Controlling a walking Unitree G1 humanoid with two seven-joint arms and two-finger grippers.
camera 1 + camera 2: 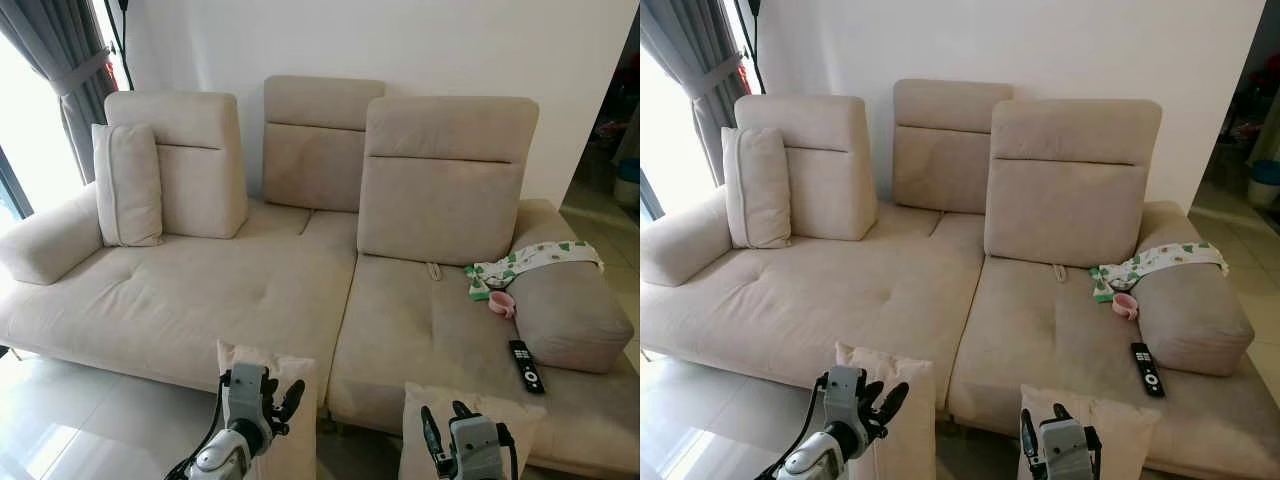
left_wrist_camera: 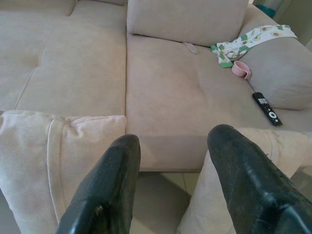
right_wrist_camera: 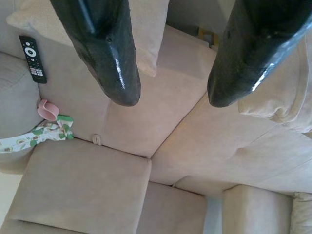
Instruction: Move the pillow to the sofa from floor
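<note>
A big beige sofa (image 1: 250,290) sits in front of the robot. Two pillows lean against its front, low at 6 o'clock. The left pillow (image 1: 290,400) is just behind the left gripper (image 1: 275,395). The right pillow (image 1: 500,420) is behind the right gripper (image 1: 445,425). Both claws are spread apart and hold nothing. A remote (image 1: 526,366) and a pink cup (image 1: 502,303) lie on the seat at about 4 o'clock. A tossed pillow could land on them and knock them off. A loose pinch on the soft corner could also let the pillow slip back down.
</note>
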